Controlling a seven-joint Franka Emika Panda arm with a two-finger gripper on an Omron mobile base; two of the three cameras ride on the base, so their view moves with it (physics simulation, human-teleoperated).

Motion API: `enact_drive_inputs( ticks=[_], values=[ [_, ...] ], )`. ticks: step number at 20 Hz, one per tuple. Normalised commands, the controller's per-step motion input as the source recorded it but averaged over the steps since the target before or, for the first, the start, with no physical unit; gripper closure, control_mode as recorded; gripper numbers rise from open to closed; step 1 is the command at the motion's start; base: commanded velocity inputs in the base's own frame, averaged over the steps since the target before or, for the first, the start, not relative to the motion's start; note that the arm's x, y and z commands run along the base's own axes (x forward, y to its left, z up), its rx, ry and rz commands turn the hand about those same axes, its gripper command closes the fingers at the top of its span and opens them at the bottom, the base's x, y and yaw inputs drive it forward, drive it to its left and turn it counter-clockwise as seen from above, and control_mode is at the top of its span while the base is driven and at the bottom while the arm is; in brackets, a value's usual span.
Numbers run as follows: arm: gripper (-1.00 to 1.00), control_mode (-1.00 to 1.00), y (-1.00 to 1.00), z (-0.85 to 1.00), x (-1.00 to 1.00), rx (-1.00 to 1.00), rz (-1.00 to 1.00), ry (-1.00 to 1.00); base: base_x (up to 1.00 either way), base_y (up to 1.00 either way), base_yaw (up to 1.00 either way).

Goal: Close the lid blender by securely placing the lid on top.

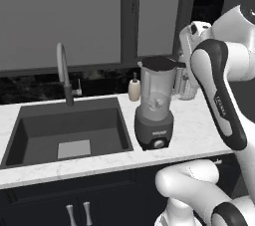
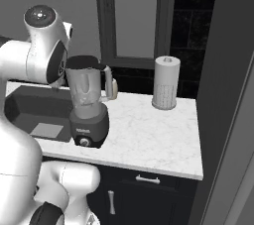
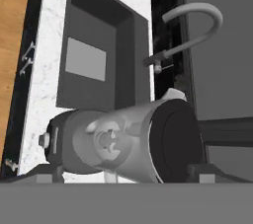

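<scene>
At the far left of the left base view, the dark sink [image 1: 69, 133] is sunk into the pale marbled surface [image 1: 194, 130], with a lighter grey square lying flat on the basin floor. Behind the basin rises the curved grey faucet [image 1: 63, 73], arching toward the front. Right of the sink, against the back edge, stands the small cream soap bottle [image 1: 134, 89], just beside and behind the blender [image 1: 155, 105]. The blender stands upright on the surface just right of the sink's corner, its clear jar set on the dark grey base with the knob facing front. The lid [image 1: 158, 62] sits across the jar's mouth as a black disc; from the right base view it also lies flat on the rim, though whether it is pressed fully home is hard to judge at this size. Further right, partly hidden by the white arm in the left base view, is the white paper-towel roll [image 2: 165, 83], upright near the dark wall and well apart from the blender.

In the hand view the scene is rolled sideways: the blender lies across the lower frame, lid toward the right, with the sink and faucet above it. The pincer [image 3: 126, 174] shows two dark tips spread wide at the bottom corners, apart and gripping nothing, with the blender between and beyond them.
</scene>
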Motion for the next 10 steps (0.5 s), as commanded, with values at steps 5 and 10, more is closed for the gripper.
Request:
enact_drive_inputs(
  ticks=[5,10],
  values=[
    [-1.00,-1.00,-0.10,0.00,-0.02,0.00,0.00,-0.01,0.00,0.00,0.00],
    [-1.00,-1.00,-0.12,0.00,0.00,0.00,0.00,0.00,0.00,0.00,0.00]
  ],
)
